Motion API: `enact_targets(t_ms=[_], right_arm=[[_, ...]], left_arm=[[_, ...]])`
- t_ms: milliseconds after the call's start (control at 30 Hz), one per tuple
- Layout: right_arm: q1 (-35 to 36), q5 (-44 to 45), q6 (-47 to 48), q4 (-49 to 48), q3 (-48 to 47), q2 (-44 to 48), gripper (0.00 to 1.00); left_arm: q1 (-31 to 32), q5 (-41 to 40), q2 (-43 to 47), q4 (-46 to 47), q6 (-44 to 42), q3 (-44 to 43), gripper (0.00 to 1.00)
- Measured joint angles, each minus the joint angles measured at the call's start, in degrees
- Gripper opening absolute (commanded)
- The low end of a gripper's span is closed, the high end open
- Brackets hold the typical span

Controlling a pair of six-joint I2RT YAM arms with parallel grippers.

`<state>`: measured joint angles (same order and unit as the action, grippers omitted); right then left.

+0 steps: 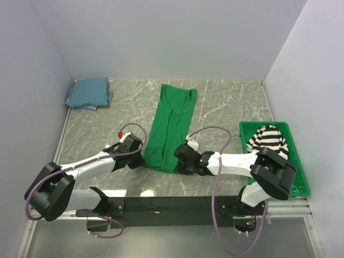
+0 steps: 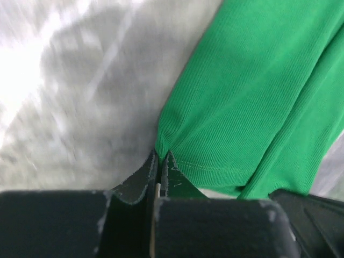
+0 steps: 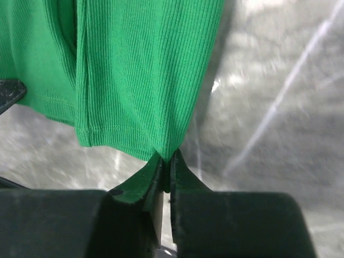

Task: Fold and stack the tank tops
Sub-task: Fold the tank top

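**Both grippers pinched the near hem of the green tank top**

The green tank top (image 1: 173,124) lay in the middle of the marbled table (image 1: 231,105), folded lengthwise into a long strip that ran from far to near, with its hem at the near end. The left gripper (image 2: 161,157) had its jaws clenched on the near-left corner of that hem, where the ribbed cloth bunched at the fingertips. The right gripper (image 3: 166,160) was clamped the same way on the near-right corner. The two arms reached in from either side, low over the table.

The striped tank top (image 1: 269,141) lay crumpled in the green plastic tray (image 1: 302,185) at the right edge. The teal-blue tops (image 1: 91,91) sat folded in the far-left corner, well apart from the grippers.
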<state>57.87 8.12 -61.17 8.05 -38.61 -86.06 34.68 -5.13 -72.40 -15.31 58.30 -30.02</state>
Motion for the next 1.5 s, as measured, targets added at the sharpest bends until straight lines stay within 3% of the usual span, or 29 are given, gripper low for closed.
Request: enact_targets(t_ms=[367,600,1000,1433,1500], right_arm=[[9.3,-1.1,2.1,10.4,2.4,7.3,0.04],[10.4,-1.5,3.6,17.1,-0.9,9.1,0.05],[-5.4,-1.8,13.1,20.4,-12.0,7.9,0.05],[-22.4,-5.9,22.3,20.0,-25.8,-6.2,0.04],[-24.5,-6.8,23.3,19.2,-27.9,-9.0,0.09]], left_arm=[[15.1,-1.4,12.7,-12.8,12.4,3.5,0.01],[16.6,-4.2,16.0,-20.5,15.9,-0.9,0.01],[4.5,-4.6,0.7,-16.9,6.9,-16.9,0.01],[-4.3,-2.0,-26.6,-10.3,-1.9,-40.2,0.01],[-5.3,-1.3,-31.1,-9.2,-2.6,-44.1,0.01]])
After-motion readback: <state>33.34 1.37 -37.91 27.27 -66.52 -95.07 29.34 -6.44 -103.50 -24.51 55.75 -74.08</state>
